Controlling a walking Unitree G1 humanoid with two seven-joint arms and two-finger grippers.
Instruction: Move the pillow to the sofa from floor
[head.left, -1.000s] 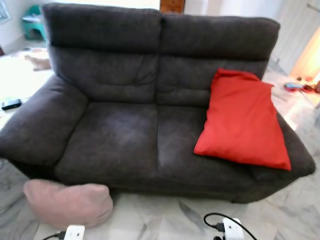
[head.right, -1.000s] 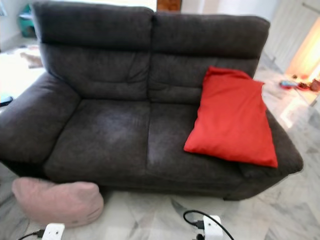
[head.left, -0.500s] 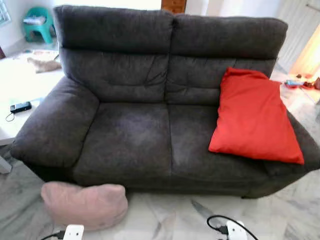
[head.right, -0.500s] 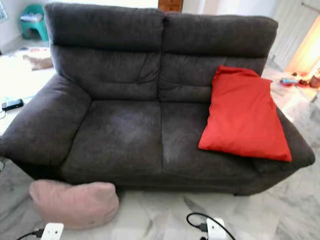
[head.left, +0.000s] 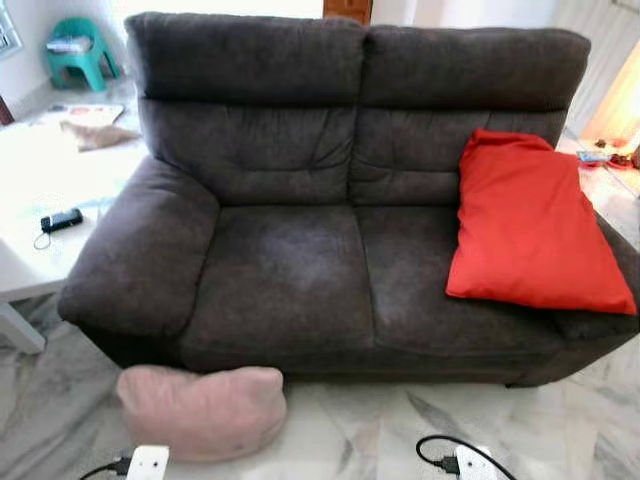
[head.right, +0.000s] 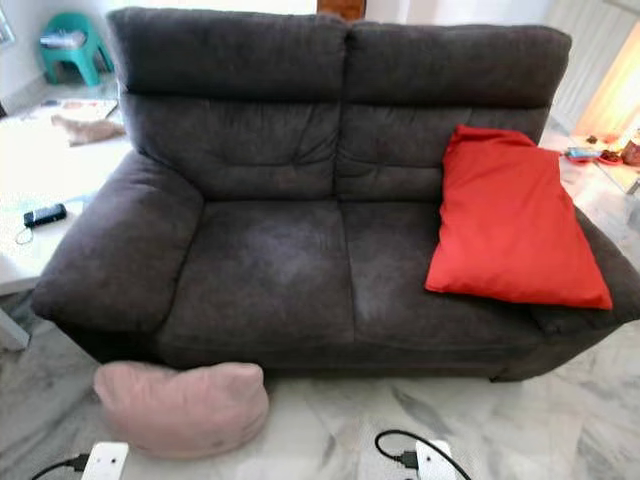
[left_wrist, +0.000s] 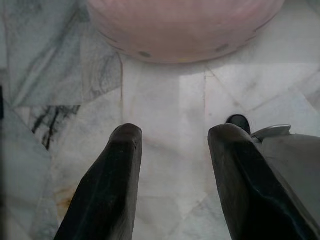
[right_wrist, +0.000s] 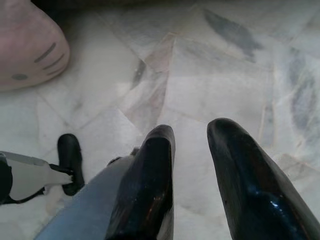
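Pillow (head.left: 203, 410) on floor by sofa (head.left: 300, 250) (underside hidden); both claws (left_wrist: 172, 145) (right_wrist: 192, 142) spread, empty.

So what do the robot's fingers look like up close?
Each gripper has two long, glossy black fingers with rounded tips, thick at the base and narrower toward the end. On the left gripper they stand well apart; on the right gripper they are closer together. A smooth silver-grey part of the robot shows beside each.
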